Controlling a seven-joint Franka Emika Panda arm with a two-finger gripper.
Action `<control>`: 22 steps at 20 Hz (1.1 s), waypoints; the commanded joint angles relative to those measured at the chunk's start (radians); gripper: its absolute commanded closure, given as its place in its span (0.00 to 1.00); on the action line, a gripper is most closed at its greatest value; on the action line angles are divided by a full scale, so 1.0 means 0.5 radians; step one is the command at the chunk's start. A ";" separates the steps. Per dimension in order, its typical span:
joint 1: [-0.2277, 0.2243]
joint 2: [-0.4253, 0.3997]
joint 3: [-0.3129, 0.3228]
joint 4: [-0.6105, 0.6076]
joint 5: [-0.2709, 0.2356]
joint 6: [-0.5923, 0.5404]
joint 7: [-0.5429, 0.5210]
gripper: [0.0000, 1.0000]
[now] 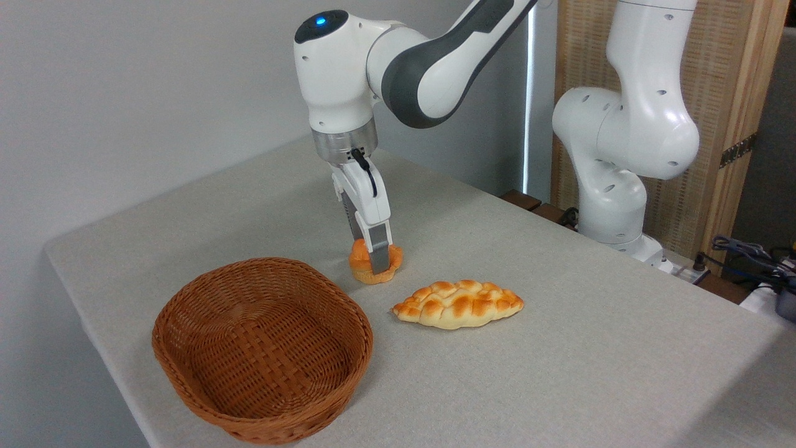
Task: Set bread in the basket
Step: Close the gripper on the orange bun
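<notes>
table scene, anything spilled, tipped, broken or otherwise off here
Nothing stands out. The small orange bun sits upright with the gripper down on it, the braided pale-brown loaf lies flat, and the brown wicker basket stands level and empty.

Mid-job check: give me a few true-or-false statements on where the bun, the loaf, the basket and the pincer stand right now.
1. The pincer is down at the bun, a finger in front of it. True.
2. The bun lies inside the basket. False: it sits on the table, beside the basket.
3. The basket holds nothing. True.
4. The braided loaf is left of the basket. False: it lies to its right.
5. The bun touches the loaf. False: they lie apart.
</notes>
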 commanded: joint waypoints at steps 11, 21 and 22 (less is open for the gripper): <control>-0.007 0.006 -0.018 -0.032 -0.015 0.080 0.038 0.59; 0.014 -0.016 0.006 0.090 -0.012 -0.147 0.117 0.65; 0.017 -0.016 0.015 0.130 -0.015 -0.214 0.160 0.65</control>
